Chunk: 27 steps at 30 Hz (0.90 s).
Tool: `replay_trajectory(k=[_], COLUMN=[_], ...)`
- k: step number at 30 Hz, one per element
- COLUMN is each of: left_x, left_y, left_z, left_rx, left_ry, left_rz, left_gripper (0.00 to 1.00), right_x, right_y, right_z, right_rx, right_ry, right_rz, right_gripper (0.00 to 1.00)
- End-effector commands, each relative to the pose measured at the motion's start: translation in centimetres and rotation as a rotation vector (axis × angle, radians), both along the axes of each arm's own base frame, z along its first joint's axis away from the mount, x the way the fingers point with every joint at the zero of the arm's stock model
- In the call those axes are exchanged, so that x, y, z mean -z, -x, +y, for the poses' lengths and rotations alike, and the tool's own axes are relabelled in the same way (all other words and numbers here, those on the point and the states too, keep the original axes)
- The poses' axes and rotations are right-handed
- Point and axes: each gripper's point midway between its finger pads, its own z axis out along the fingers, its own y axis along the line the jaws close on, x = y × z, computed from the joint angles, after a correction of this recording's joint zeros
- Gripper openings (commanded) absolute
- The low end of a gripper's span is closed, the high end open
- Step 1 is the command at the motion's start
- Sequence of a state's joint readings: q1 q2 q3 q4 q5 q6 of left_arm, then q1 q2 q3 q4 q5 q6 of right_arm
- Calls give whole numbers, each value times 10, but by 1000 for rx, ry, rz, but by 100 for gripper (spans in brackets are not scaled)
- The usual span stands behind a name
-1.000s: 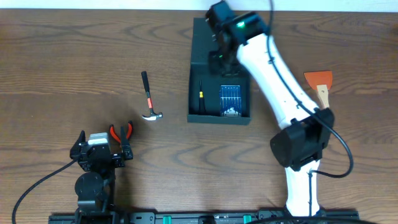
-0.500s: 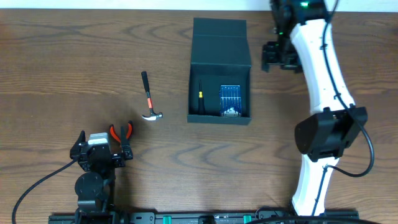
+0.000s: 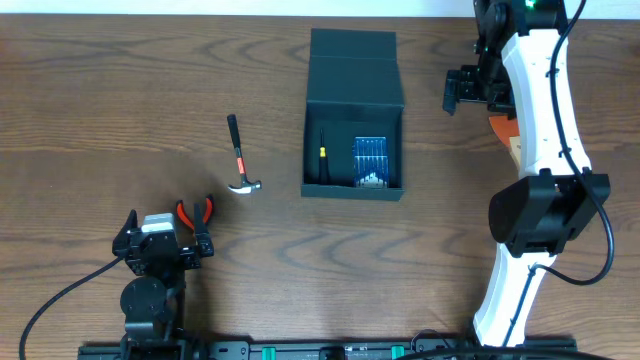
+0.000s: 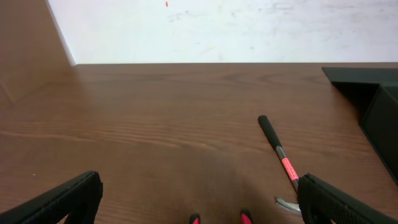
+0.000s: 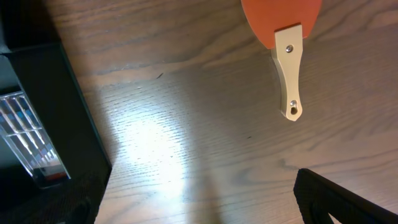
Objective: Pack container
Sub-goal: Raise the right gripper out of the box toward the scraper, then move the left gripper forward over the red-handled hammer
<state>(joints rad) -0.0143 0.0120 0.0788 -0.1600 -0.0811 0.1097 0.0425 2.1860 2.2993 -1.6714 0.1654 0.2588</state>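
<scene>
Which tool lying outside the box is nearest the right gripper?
The orange scraper with the pale handle, beside the right gripper; hammer and red pliers lie beyond the box.

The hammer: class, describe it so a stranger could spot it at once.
Find the dark open container mid-table, then look left. The hammer lies on bare wood, beyond the red-handled pliers. Only it has a black grip, red neck and silver claw head.

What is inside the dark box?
The dark box holds a blue bit case and a slim black tool with a yellow band. Anything beneath the case is covered.
</scene>
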Motion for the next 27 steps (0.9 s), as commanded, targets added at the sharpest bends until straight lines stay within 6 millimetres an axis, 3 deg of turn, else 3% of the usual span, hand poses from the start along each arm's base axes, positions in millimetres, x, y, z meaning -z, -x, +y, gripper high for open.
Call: replay_trajectory(k=[1,11,16,19,27], left_x=[16,14,-14,-28,-48], left_y=[0,-1,-4,-2,-8], left_z=[-1,-2,-20,-20,-22], left_rx=[8,10,97,85,58], left_ry=[-13,-8,135,235,271], left_rz=[39,33,-74,-87,136], left_gripper=[99,98,99,99,99], right_x=[-2,-2,-2,-2,-2], right_y=[-2,-3,-3,-3,-3], right_z=[-1,-1,-1,-1,-1], right_rx=[-9,-9,-8,-9,-9], right_ry=[2,2,2,2,2], right_rz=[-9,-10,-10,-10,-10], right_gripper=[99,99,99,99,99])
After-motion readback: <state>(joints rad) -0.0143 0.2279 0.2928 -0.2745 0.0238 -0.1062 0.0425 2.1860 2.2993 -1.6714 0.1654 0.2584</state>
